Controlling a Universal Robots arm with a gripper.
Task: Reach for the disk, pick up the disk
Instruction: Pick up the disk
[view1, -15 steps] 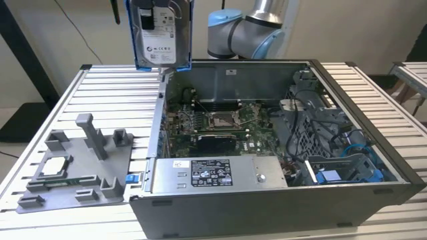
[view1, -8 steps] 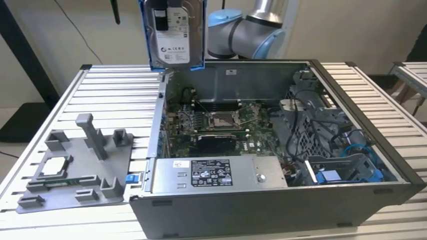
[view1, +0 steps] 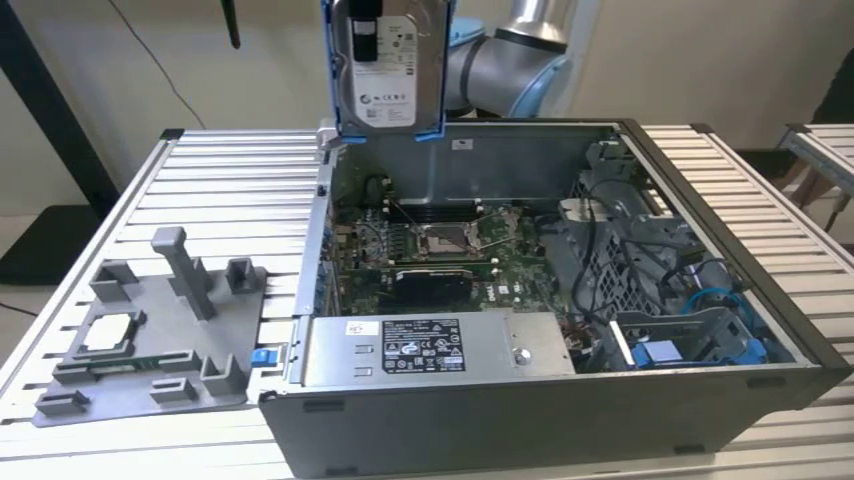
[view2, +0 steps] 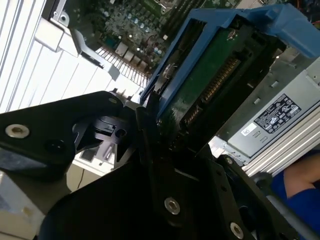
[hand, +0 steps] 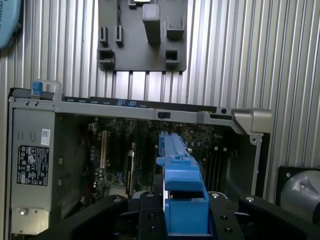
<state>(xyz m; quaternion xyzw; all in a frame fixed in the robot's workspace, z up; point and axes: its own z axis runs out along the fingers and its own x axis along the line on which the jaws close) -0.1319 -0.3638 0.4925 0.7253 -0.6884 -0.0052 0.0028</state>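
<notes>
The disk (view1: 390, 65) hangs upright high above the back wall of the open computer case (view1: 534, 420), its white label facing the exterior camera and blue rails down both edges. In the first wrist view my gripper (hand: 184, 220) is shut on the disk (hand: 180, 170), a black finger (hand: 145, 212) on each side of the blue rail. In the second wrist view the disk (view2: 210, 75) shows its green circuit board and connector, pinched by a black finger (view2: 150, 135). It touches nothing else.
Below lie the motherboard (view1: 427, 250) and a long grey box with a sticker (view1: 427, 350). A grey fixture plate (view1: 147, 340) with a small square chip (view1: 110, 330) sits on the slatted table (view1: 227, 190) at the exterior view's left. A blue sleeve (view2: 300, 185) shows near the case.
</notes>
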